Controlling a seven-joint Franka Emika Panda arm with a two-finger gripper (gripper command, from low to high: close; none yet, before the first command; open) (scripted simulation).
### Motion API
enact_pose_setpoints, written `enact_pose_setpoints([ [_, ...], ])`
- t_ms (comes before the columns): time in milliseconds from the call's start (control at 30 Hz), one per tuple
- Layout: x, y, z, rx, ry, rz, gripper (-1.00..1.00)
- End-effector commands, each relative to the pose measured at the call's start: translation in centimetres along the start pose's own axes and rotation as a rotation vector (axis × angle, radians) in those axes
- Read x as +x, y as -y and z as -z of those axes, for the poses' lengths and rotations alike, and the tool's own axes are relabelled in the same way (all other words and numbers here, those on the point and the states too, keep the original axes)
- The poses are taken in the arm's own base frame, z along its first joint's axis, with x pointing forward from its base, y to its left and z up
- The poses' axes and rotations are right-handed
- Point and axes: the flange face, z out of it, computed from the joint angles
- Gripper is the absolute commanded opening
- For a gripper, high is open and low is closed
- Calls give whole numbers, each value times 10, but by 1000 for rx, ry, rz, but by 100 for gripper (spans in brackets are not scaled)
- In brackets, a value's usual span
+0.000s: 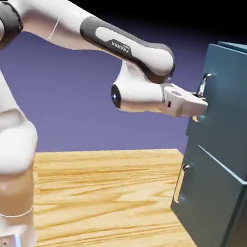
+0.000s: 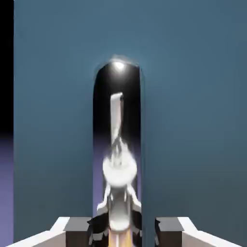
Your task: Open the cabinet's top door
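The dark teal cabinet [image 1: 244,219] stands at the exterior view's right. Its top door [image 1: 235,93] stands slightly ajar and carries a slim silver handle [image 1: 204,82] near its left edge. My gripper [image 1: 198,108] reaches level from the left and sits on the lower part of that handle. In the hand view the shiny handle [image 2: 118,120] runs upright between my two fingertips [image 2: 77,226], leaving a gap beside the right one, with the top door [image 2: 193,120] flat behind it. The gripper [image 2: 118,232] looks open around the handle.
Below the top door sits a shorter lower door [image 1: 208,205] with its own small handle [image 1: 181,183]. The cabinet rests on a wooden table [image 1: 107,202]. My arm's white base [image 1: 3,213] stands at the lower left.
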Motion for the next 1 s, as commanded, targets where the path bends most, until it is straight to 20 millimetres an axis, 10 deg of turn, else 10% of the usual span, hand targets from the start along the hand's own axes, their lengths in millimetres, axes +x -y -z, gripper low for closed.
enact_pose_setpoints([
  [0, 1, 0, 0, 1, 0, -2, -100],
  [967, 51, -50, 76, 273, 270, -2, -100],
])
